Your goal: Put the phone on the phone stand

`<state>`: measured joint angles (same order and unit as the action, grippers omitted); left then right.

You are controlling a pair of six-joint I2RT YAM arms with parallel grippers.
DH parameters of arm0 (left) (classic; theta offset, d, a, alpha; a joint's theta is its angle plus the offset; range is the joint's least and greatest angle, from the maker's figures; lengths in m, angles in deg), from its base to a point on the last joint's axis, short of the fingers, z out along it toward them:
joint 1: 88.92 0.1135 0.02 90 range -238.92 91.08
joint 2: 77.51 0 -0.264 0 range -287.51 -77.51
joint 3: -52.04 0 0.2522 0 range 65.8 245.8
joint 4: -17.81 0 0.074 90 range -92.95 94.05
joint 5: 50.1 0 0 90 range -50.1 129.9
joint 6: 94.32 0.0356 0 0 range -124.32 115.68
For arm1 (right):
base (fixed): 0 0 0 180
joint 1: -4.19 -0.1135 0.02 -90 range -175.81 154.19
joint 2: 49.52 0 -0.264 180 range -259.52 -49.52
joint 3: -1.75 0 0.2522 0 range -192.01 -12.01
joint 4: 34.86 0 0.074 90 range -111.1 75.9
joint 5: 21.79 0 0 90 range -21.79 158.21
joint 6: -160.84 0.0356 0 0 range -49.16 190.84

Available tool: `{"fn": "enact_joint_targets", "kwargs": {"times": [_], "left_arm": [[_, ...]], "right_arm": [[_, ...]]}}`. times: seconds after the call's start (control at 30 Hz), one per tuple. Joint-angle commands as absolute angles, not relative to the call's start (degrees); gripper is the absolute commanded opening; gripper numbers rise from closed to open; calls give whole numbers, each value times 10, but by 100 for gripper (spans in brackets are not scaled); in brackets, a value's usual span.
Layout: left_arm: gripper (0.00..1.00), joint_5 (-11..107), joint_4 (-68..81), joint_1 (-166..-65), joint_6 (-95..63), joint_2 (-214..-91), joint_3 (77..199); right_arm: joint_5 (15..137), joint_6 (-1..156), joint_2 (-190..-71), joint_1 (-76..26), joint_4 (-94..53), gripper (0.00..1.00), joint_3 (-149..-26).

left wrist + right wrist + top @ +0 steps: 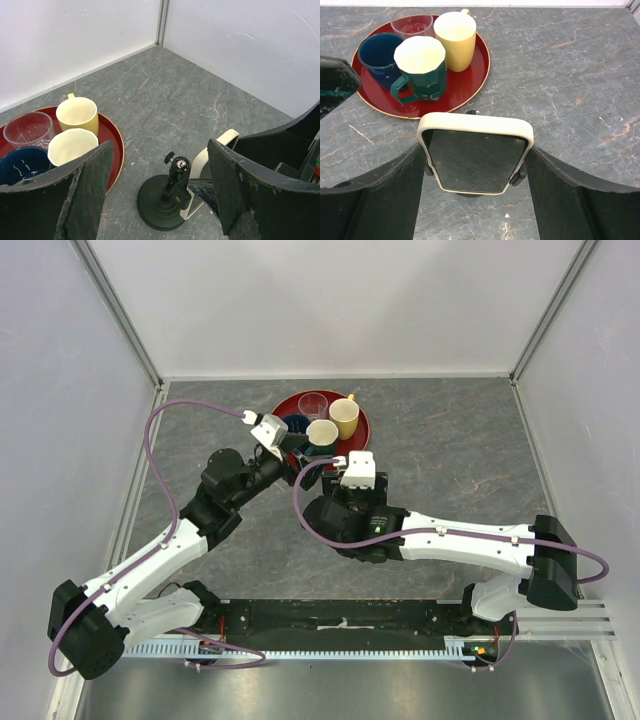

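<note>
The phone [475, 160] stands on edge and clear of the counter [570, 75], its dark screen and pale rim turned toward my right wrist camera. My right tool [472, 172] has it, with one finger pressed against each side edge, so the tool is clamped on the phone. Directly behind it is the phone stand [162, 202]. Its black disc base lies flat on the counter and its short post rises to a small knob (in my right wrist view only the top of the knob shows above the phone's upper edge). In the left wrist view the phone's pale back appears to lean against the stand's cradle. I cannot tell whether its lower edge is seated there or only touching.

My left tool [159, 155] hangs above the stand with its fingers wide apart and nothing between them. The red tray [465, 90] and its cups [455, 30] sit just beyond the stand, not touching it.

As I judge it, the carrying is done and the phone is at the stand. What is left is to settle it into the cradle, open the right tool, and check that the phone rests there unaided.
</note>
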<state>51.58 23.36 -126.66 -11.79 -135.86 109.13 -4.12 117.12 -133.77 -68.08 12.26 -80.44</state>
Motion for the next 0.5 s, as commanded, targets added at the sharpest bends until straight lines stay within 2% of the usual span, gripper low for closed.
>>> {"fn": "enact_joint_targets", "kwargs": {"times": [0.0, 0.47], "left_arm": [[81, 507, 247, -1270, -123, -1359, 1110], [81, 510, 248, -1270, -126, -1361, 1109]], "right_arm": [[-56, 1133, -1352, -685, 128, 3, -802], [9, 1081, -1303, -667, 62, 0, -751]]}}
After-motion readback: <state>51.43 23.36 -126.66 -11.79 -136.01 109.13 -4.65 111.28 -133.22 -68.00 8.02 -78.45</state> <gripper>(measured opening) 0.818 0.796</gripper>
